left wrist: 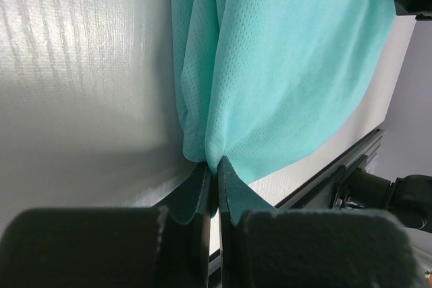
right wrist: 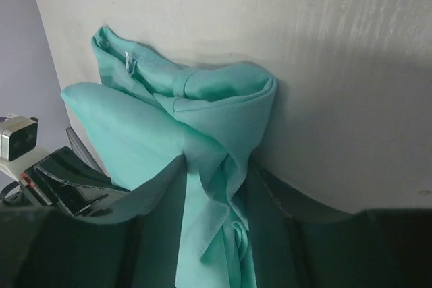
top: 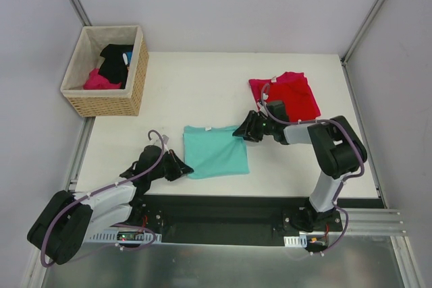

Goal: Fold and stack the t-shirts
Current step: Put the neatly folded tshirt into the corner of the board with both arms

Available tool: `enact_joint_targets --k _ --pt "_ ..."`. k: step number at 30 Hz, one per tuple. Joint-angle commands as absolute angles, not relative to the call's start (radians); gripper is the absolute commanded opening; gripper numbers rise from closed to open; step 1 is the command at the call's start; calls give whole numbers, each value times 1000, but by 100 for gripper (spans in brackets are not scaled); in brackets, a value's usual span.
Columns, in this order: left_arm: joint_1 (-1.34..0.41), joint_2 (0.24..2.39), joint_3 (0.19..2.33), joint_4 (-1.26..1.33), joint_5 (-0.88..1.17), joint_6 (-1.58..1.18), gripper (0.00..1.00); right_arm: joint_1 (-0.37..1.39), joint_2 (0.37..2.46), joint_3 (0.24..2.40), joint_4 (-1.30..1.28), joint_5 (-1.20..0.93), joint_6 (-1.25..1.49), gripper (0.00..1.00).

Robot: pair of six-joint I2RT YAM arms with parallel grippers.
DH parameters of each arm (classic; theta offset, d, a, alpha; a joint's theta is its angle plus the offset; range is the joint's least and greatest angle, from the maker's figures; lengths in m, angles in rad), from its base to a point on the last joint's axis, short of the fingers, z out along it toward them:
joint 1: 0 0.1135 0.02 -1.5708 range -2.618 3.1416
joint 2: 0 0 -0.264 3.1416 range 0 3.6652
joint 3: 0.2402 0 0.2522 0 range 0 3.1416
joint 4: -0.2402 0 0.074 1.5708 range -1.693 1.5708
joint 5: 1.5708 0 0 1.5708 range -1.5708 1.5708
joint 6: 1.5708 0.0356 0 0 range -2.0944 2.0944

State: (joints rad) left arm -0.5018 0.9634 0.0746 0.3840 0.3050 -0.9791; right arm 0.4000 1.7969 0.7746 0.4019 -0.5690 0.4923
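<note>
White tabletop (top: 202,85) below, the left gripper (left wrist: 214,181) clamps one corner of the teal t-shirt (top: 216,153), the right gripper (right wrist: 214,173) is closing on the opposite corner, the cloth spanning diagonally between them, the red t-shirt (top: 287,96) just beyond the right fingers.

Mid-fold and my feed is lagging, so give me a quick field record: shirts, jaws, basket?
teal t-shirt: part-folded, near centre of table
red t-shirt: folded, far right, apart from the teal one
left jaws: pinched shut on teal t-shirt's near-left edge
right jaws: closing around its bunched far-right corner
basket: far-left corner, holding black garment and pink garment
</note>
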Motion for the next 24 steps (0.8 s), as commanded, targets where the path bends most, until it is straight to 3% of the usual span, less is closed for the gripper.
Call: enact_joint_targets --k 1,2,4,13,24 --pt "-486 966 67 402 296 -963 0 413 1827 784 393 -551 494 32" --pt "-486 968 67 402 298 -963 0 413 1830 787 393 -548 495 25" --pt "-485 971 69 402 301 -960 0 413 1833 802 374 -538 499 0" --pt "-479 1011 132 400 319 -927 0 436 1717 863 267 -508 446 0" --pt "-479 1084 498 247 337 -827 0 425 1545 1142 -76 -423 328 0"
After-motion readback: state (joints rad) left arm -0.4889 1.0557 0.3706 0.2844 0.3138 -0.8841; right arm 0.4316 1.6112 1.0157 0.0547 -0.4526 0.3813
